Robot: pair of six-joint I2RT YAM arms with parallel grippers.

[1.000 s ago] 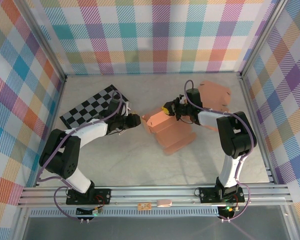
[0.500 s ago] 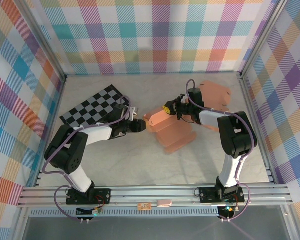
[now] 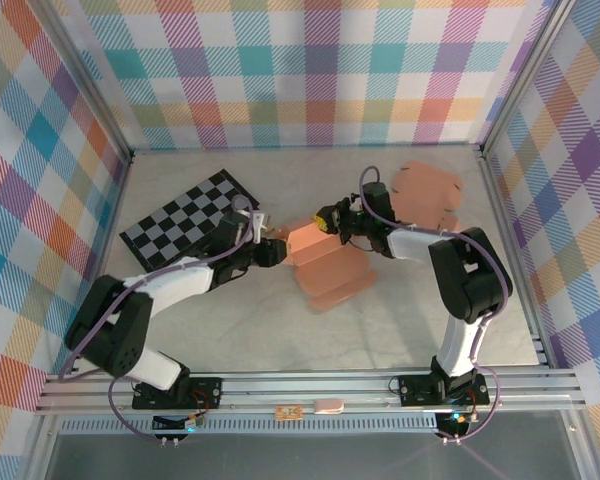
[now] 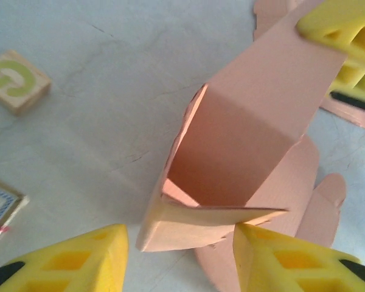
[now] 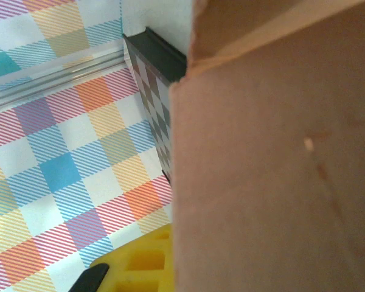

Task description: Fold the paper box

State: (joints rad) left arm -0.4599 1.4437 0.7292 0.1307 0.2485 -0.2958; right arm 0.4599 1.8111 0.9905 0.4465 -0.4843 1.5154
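The salmon paper box lies partly raised in the middle of the table. In the left wrist view the paper box turns its open end toward the camera, a loose flap hanging across the bottom. My left gripper is at the box's left end, open. Its yellow fingers straddle that flap, and the right one touches the flap's corner. My right gripper is shut on the box's upper wall. Its yellow finger lies against the paper panel.
A second flat salmon cutout lies at the back right. A black-and-white checkered mat lies at the back left. A wooden letter block sits on the table left of the box. Plaid walls enclose the table.
My left gripper has stayed at the box's open end and widened its jaws. The right gripper and the box have shifted a little to the left.
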